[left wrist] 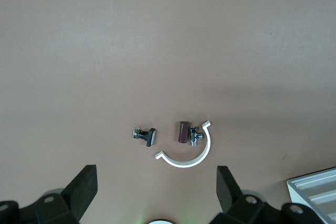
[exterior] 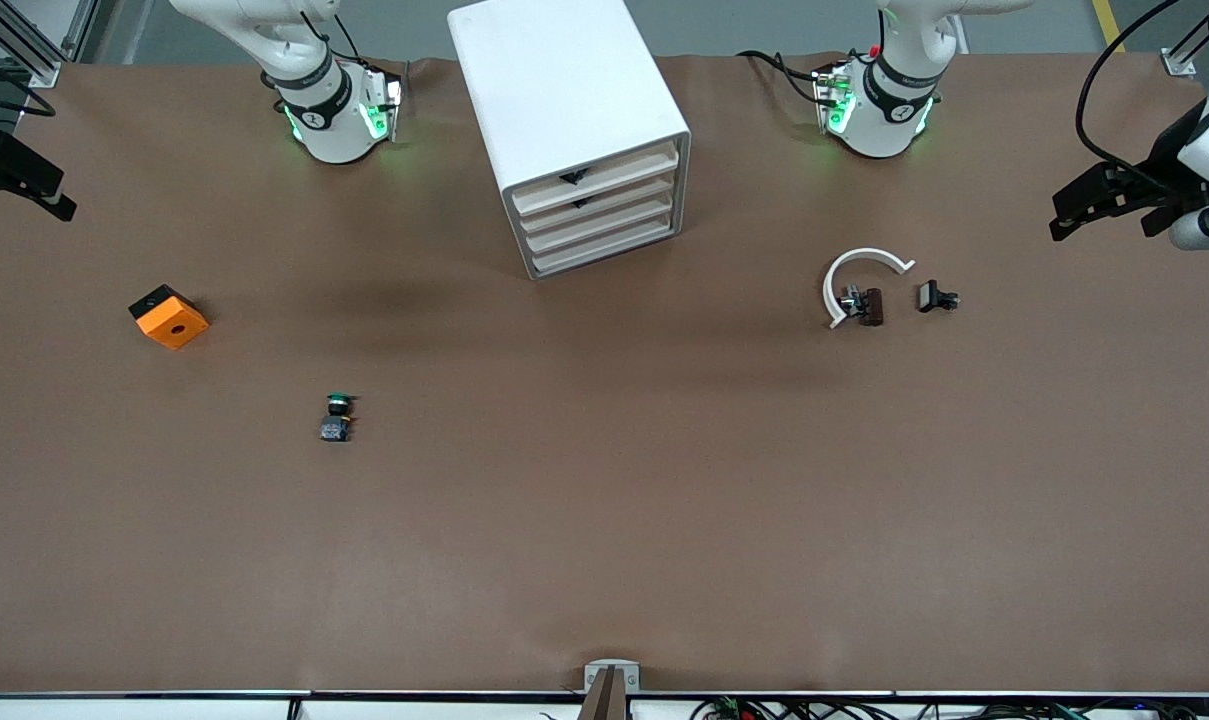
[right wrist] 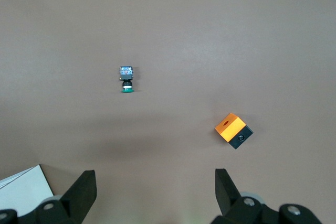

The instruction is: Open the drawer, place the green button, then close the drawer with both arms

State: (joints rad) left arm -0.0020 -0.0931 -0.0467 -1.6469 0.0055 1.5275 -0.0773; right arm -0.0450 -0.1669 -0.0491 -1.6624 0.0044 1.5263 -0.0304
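Both grippers hang above the brown counter (exterior: 604, 520) with fingers spread wide and nothing between them. Left gripper (left wrist: 157, 192) hangs over the counter at the left arm's end, above a white C-shaped plastic clip (left wrist: 190, 153), a small brown cylindrical part (left wrist: 182, 131) lying inside the clip's curve, and a small black-and-silver bolt-like part (left wrist: 144, 135) just beside the clip. Right gripper (right wrist: 155, 192) hangs over the counter at the right arm's end, above an orange cube with one black side (right wrist: 233, 130).

White four-drawer cabinet (exterior: 564, 110) stands between the two arm bases, its front turned toward the front camera. All four drawers sit flush. Shallow cream-white drawer (exterior: 596, 225), third from the top, is shut.

Small button with a round green cap and dark body (exterior: 337, 418) lies on its side on the bare counter. It is nearer the front camera than the orange cube, well apart from the cabinet.
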